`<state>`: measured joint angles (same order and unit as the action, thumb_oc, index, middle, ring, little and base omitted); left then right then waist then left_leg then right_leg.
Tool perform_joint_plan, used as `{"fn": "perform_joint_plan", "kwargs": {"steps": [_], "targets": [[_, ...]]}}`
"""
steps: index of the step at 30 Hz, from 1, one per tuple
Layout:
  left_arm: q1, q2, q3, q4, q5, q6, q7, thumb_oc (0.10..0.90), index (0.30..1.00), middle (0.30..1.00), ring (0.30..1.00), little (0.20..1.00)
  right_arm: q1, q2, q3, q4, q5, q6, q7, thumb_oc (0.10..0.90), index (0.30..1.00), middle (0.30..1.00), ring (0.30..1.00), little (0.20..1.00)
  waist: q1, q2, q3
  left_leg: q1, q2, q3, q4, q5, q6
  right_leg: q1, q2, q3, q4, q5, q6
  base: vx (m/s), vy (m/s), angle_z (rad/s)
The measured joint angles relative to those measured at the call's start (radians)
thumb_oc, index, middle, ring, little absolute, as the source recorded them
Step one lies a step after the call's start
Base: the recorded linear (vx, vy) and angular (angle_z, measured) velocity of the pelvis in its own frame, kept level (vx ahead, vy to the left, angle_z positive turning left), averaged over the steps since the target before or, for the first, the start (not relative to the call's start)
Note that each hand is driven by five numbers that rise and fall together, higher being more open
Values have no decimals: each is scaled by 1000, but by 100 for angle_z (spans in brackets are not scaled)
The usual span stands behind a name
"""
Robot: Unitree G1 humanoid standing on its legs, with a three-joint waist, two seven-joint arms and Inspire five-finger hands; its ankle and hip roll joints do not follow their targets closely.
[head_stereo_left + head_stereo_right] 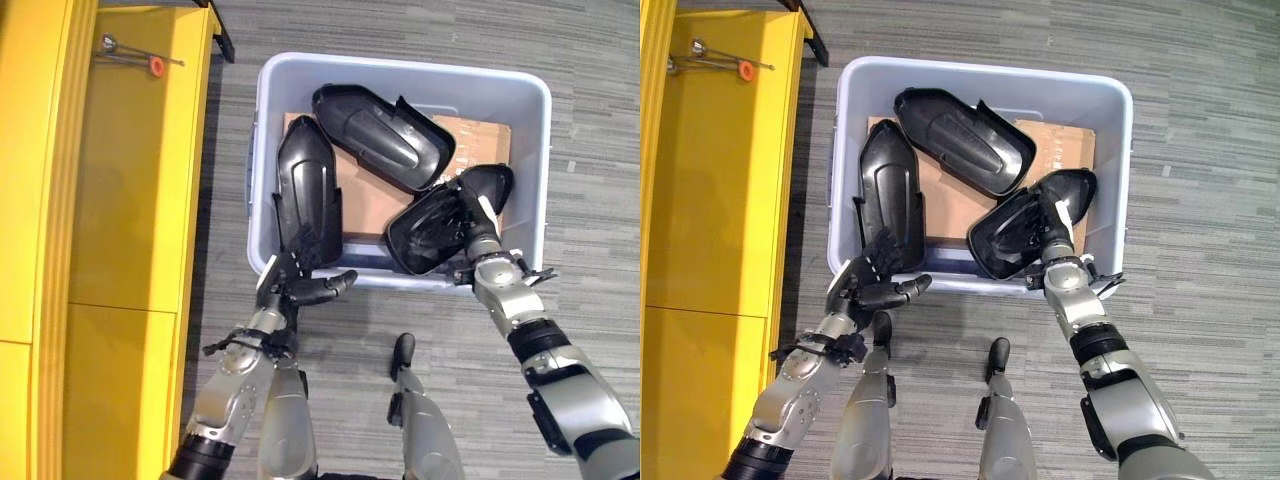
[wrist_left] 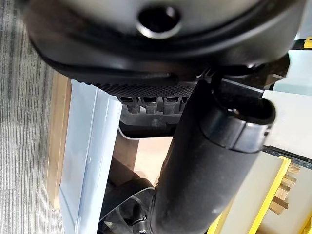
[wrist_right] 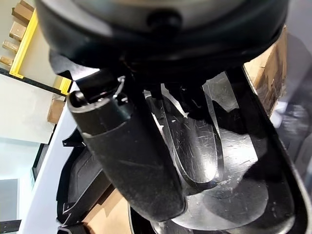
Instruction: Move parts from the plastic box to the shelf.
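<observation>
Trouble could start at the right hand (image 1: 478,232), fingers spread open over the hollow of a black part (image 1: 440,225) tilted in the plastic box (image 1: 530,150); it may snag. Left hand (image 1: 300,285) hangs relaxed and released at the near wall beside another part (image 1: 305,185), while the yellow shelf (image 1: 130,180) waits nearly empty to the left.

Two silver-grey arms with black joint bands end in a dark left hand (image 1: 300,288) and right hand (image 1: 478,222) (matte fingers).

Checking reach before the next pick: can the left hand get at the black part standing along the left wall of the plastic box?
Probably yes. The left hand sits at the near rim of the plastic box, right by the near end of that black part, with nothing lying over it. The right hand is busy at another part.
</observation>
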<state>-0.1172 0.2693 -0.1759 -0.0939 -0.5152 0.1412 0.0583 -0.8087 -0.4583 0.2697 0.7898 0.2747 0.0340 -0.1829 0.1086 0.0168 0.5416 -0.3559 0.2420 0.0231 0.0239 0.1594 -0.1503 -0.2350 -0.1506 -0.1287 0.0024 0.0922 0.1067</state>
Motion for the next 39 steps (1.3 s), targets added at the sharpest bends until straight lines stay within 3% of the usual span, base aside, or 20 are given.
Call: {"fn": "perform_joint_plan", "kwargs": {"steps": [6,8,10,18,29,34,39], "targets": [[2,-19,-31,-37,-30,-17,-6,900,1000,1000,1000,1000,-204,-57,1,308,4,-53,-15,900,1000,1000,1000,1000,14,57,-2,-92,-19,-28,47,7,25,-90,-20,-6,73,-9,-13,5,16,7],[-1,-20,-38,-37,-31,-17,-6,900,1000,1000,1000,1000,-225,-77,3,341,5,-51,-13,900,1000,1000,1000,1000,30,64,-1,-100,-23,-28,56,7,28,-95,-26,-5,78,-9,-13,-8,66,9],[-1,-26,-54,-40,-31,-19,-6,900,1000,1000,1000,1000,-317,-135,80,389,14,-36,-28,900,1000,1000,1000,1000,30,83,-4,-149,-38,-31,83,4,40,-142,-42,-4,105,-10,-14,-15,52,9],[1,-39,-18,-51,-30,-16,3,900,1000,1000,1000,1000,-169,-186,131,-25,1,30,-68,900,1000,1000,1000,1000,3,88,-2,-186,-38,-32,90,8,48,-176,-42,-10,113,-8,-13,3,8,1],[10,-38,-18,-52,-32,-17,2,900,1000,1000,1000,1000,-159,-185,131,-55,3,36,-57,900,1000,1000,1000,1000,1,88,-2,-177,-30,-31,90,9,47,-172,-33,-5,117,-5,-8,1,-1,-1],[16,-38,-13,-52,-32,-17,3,900,1000,1000,1000,1000,-108,-201,131,-167,1,40,-69,900,1000,1000,1000,1000,-14,87,-1,-174,-29,-31,87,9,47,-172,-33,-2,119,-5,-8,0,0,0],[25,-37,6,-52,-31,-10,3,900,1000,1000,1000,1000,-34,-263,130,-386,-103,36,-78,900,1000,1000,1000,1000,-39,86,-1,-171,-28,-30,83,9,47,-173,-32,-1,119,-9,-13,0,0,0]]}}
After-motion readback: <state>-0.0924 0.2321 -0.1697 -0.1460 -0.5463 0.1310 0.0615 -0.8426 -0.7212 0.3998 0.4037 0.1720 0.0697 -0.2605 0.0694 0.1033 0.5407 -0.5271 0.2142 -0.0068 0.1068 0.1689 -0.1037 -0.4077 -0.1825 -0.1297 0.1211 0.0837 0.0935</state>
